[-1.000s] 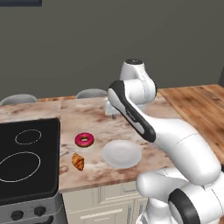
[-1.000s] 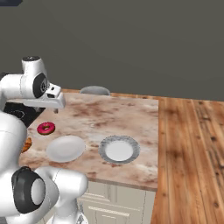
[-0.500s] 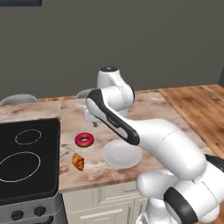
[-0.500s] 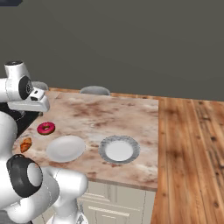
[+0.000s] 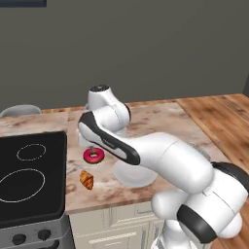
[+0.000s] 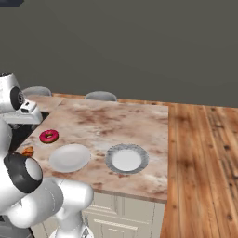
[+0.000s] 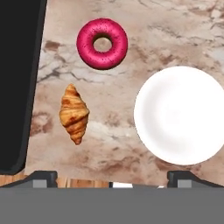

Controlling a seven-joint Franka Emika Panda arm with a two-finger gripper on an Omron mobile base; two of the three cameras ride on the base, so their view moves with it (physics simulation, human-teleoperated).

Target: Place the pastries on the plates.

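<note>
A dark grey wall backs the marbled brown desk point(image 6: 116, 121), which meets wooden planks on its right and a black cooktop point(image 5: 29, 175) on its left. The pink donut point(image 7: 102, 43) and croissant point(image 7: 74, 113) lie on bare marble beside the cooktop, near the white plate point(image 7: 183, 116). The scalloped grey plate point(image 6: 126, 159) sits just beside it. The fingers point(image 7: 43, 177) are spread wide, holding nothing.

Magenta-pink speckled donut point(image 7: 102, 43), golden-brown ridged croissant point(image 7: 74, 113), plain white plate point(image 7: 183, 115), brown-veined marble counter point(image 7: 175, 35)
</note>
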